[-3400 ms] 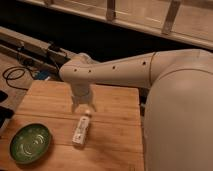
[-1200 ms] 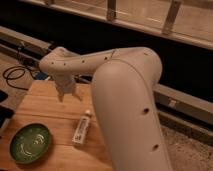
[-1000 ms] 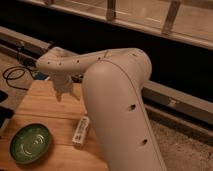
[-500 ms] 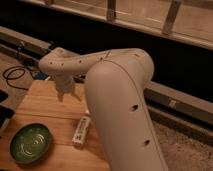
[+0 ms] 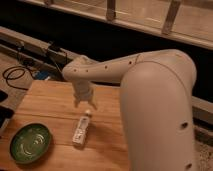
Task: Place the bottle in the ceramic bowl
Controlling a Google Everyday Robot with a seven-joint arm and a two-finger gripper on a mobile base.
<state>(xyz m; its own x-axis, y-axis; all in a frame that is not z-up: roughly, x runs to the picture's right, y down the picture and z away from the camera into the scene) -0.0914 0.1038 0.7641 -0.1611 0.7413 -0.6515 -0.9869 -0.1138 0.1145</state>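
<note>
Leftmost on the wooden table (image 5: 47,102) sits the green bowl (image 5: 31,144), near the front left corner and with nothing in it. To its right, apart from the bowl with a strip of bare wood between them, the bottle (image 5: 81,131) lies flat on its side. Its long axis runs roughly front to back and tilts slightly, so the cap end points away toward the rear right and the base points toward the front edge.

Just above the cap end hangs the gripper (image 5: 85,105), pointing straight down. Its two fingers are spread apart and hold nothing. The bottle therefore lies below the fingertips and a little toward the front. Only its cap end sits under the gap, and most of the body stretches forward of it.

As I judge it, the coming move turns on that offset. The gripper needs to shift forward along the bottle to reach the middle of the body, then come down with the fingers on either side of the narrow width, not the length. After that the carry goes left to the bowl.

Further right, the bulky white arm (image 5: 155,105) fills the frame and hides that side of the table.
</note>
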